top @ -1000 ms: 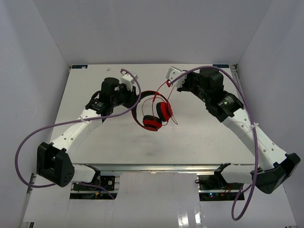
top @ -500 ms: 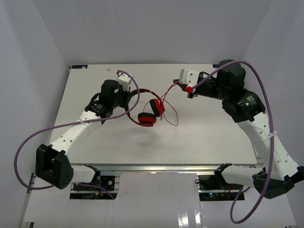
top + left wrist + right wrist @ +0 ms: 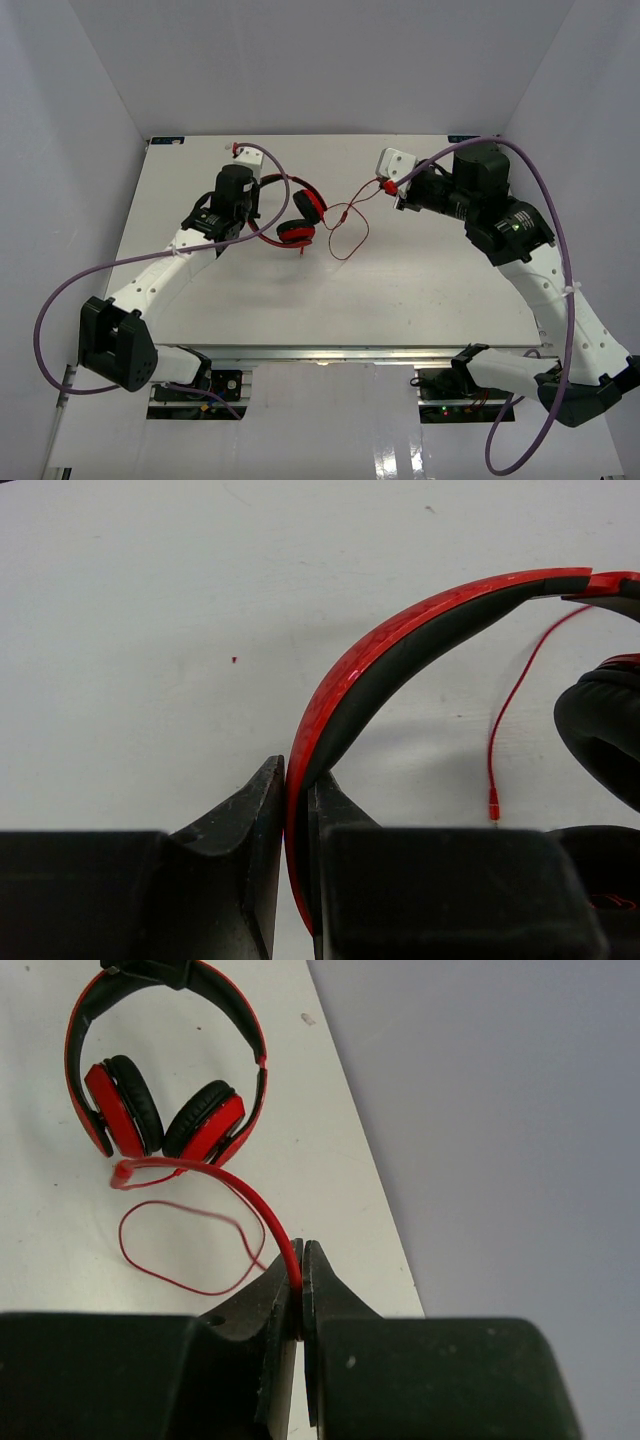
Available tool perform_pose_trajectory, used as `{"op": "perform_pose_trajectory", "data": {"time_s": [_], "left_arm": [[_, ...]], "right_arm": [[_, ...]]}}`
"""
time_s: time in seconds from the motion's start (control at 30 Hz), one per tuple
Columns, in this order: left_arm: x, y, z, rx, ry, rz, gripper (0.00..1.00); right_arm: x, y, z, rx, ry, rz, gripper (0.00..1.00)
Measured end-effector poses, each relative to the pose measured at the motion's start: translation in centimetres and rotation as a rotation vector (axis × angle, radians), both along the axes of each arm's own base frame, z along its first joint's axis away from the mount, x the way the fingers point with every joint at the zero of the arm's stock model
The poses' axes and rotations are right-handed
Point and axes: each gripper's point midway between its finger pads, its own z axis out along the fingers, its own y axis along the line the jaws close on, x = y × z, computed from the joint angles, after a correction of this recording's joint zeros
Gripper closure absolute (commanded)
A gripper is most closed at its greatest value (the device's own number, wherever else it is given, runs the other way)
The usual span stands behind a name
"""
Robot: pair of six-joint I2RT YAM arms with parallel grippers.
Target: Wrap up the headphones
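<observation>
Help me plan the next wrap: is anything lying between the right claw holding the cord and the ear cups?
Nothing visible does. The right claw is shut on the cord, the left claw on the headband; toward the ear cups lie only bare table and the cord's own slack loop.

You see a white table (image 3: 400, 290); 3 pale walls (image 3: 320, 70) enclose it, and a metal rail (image 3: 330, 353) lines its near edge.

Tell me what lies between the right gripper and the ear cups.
Only the red cord, running from the right gripper to the ear cups and sagging in a slack loop; the top external view shows it.
</observation>
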Motion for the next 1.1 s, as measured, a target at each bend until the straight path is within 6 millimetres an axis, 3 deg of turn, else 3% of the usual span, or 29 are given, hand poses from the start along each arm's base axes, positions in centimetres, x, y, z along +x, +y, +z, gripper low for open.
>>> {"op": "perform_pose_trajectory", "data": {"time_s": [0.17,0.3,0.5,0.7,0.9,1.1], "left_arm": [[0.1,1.9,1.0,0.028,-0.042,0.102,1.0],[0.0,2.1,2.2,0.012,-0.073,0.103,1.0],[-1.1,-1.3,3.7,-0.074,-0.091,-0.113,1.0],[-3.0,-4.0,2.4,-0.105,-0.053,-0.308,1.0],[-4.9,-5.4,1.2,-0.12,-0.018,-0.437,1.0],[-6.2,-6.3,1.6,-0.144,-0.037,-0.523,1.0]], "right_arm": [[-0.4,-0.5,1.4,0.039,-0.006,-0.024,0.92],[0.1,-1.0,2.6,0.063,-0.031,-0.069,0.92],[1.9,-1.5,2.9,0.066,-0.069,-0.144,0.92],[4.5,-0.7,2.0,0.048,-0.075,-0.184,0.92],[7.0,-0.3,0.4,0.01,-0.07,-0.23,0.92],[9.0,-1.4,0.7,0.02,-0.098,-0.297,0.92]]}}
